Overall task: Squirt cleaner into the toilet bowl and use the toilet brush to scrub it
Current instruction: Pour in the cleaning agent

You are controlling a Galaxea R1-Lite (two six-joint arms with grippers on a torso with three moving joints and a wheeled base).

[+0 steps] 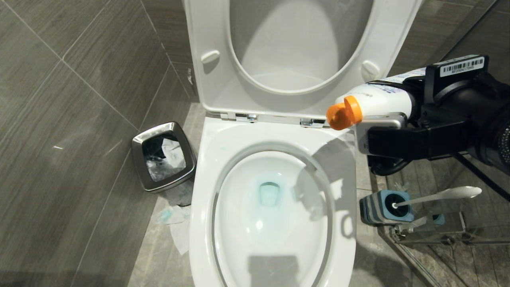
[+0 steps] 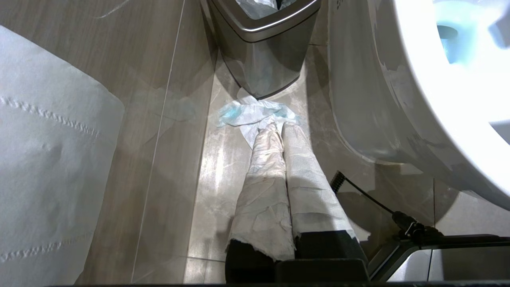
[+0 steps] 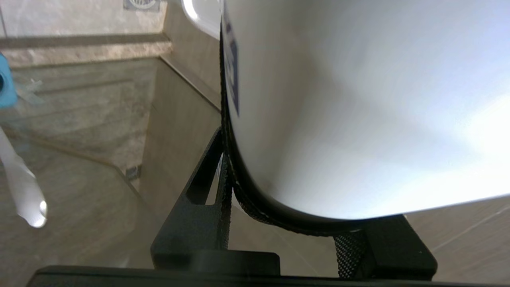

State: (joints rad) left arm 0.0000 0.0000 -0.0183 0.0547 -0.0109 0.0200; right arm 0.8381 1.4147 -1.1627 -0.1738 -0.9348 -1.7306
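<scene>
Overhead, you see the right gripper (image 1: 392,119) reaching in from the right, its fingers clamped on a white cleaner bottle (image 1: 378,99) held roughly level, orange cap (image 1: 343,113) pointing left over the rear right rim of the toilet bowl (image 1: 271,223). Seat and lid stand raised. Blue-tinted water sits at the bowl's drain. The toilet brush (image 1: 436,196) leans in its grey-and-blue holder (image 1: 385,207) on the floor right of the bowl. Steel waste bin (image 1: 163,156) left of the bowl, crumpled tissue (image 1: 175,223) below it.

Your right wrist view adds only the bottle's white body filling the grip.

Your left wrist view alone shows the left gripper (image 2: 279,131), paper-wrapped fingers pressed together, empty, held back short of that tissue, pointing toward it and the bin.
</scene>
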